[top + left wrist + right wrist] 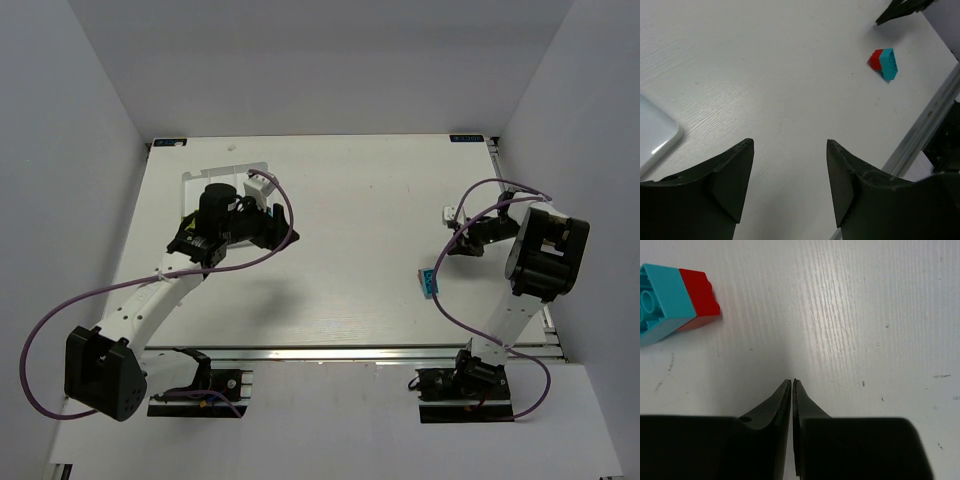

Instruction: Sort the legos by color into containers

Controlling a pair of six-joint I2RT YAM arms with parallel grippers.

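Cyan and red plastic make one brick (428, 282): a cyan block with a red block pressed against its side. The two lie together on the white table (350, 200). The brick is in the right part of the table, closer to the near edge than to the far edge, and nothing touches it.

The right gripper (792, 382) is clenched. Its two fingers meet at the tips and nothing is between them. It hangs over bare table near the brick, a little toward the far edge. In the right wrist view the brick sits up and to the left of the fingers, apart from them.

The left gripper (790, 145) is released. Its jaws stand wide, with only the table surface between them. It is over the left part of the table, just beside the tray (200, 172), and a rounded corner of the tray shows at the left side of the left wrist view. The same view shows the brick far off, well apart from this gripper.

The tray is white and lies toward the far left corner of the table. The left arm covers most of it, so I cannot tell what is in its compartments.
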